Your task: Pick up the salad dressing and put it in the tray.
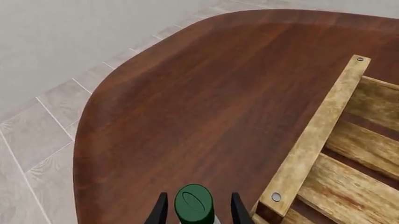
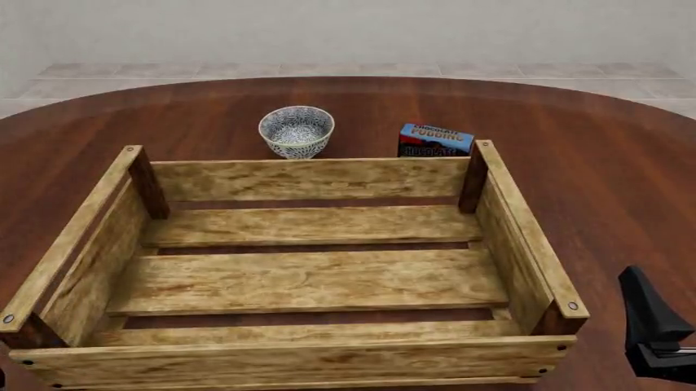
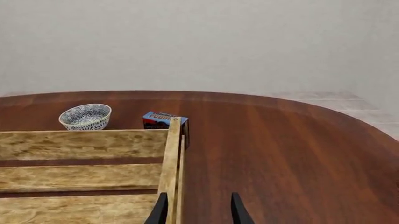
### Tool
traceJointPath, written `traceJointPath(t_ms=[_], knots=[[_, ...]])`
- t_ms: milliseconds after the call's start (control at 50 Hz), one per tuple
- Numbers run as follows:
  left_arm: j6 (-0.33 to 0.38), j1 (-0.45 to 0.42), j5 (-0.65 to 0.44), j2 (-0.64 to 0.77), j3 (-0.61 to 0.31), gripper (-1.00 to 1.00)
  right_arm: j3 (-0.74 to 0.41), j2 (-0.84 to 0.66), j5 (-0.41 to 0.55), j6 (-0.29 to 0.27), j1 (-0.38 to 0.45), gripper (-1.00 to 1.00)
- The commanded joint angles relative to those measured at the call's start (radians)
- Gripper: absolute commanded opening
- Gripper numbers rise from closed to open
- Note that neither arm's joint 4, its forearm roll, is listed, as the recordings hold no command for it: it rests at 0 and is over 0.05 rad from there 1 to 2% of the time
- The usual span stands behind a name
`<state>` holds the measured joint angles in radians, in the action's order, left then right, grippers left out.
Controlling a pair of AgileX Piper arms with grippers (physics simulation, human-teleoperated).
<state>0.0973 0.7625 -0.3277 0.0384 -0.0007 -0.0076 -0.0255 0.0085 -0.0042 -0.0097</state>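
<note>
Our left jaws (image 1: 196, 210) flank the salad dressing's (image 1: 194, 203) green cap, not yet clamped on it, just outside the tray (image 1: 311, 140) corner. We judge it needs lifting clear of the wall, then carrying inward. Right jaws (image 3: 197, 207) spread, holding nothing. On the desk (image 2: 609, 163): one bottle, one tray, one bowl (image 2: 296, 130), one pudding box (image 2: 435, 140).

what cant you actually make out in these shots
- Salad dressing: the left wrist view shows only its green cap between the left tool fingers; the frame edge cuts off the body.
- Front view: no bottle or left tool in frame.
- Right tool: only a dark part at the front view's corner.
- Pudding box: lower part hidden behind the tray wall.
</note>
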Motion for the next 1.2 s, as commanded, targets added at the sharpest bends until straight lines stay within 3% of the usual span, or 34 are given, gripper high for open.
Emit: traceJointPath(t_ms=[20,640,1200], knots=[[-0.005,-0.003,0.031,0.033,0.000,1.00,-0.002,-0.001,0.001,0.001,-0.002,1.00],[0.028,0.032,0.260,0.308,0.001,1.00,0.002,0.000,-0.001,0.006,-0.008,1.00],[0.026,0.022,0.259,0.353,0.001,1.00,-0.002,-0.001,0.002,0.010,-0.012,1.00]])
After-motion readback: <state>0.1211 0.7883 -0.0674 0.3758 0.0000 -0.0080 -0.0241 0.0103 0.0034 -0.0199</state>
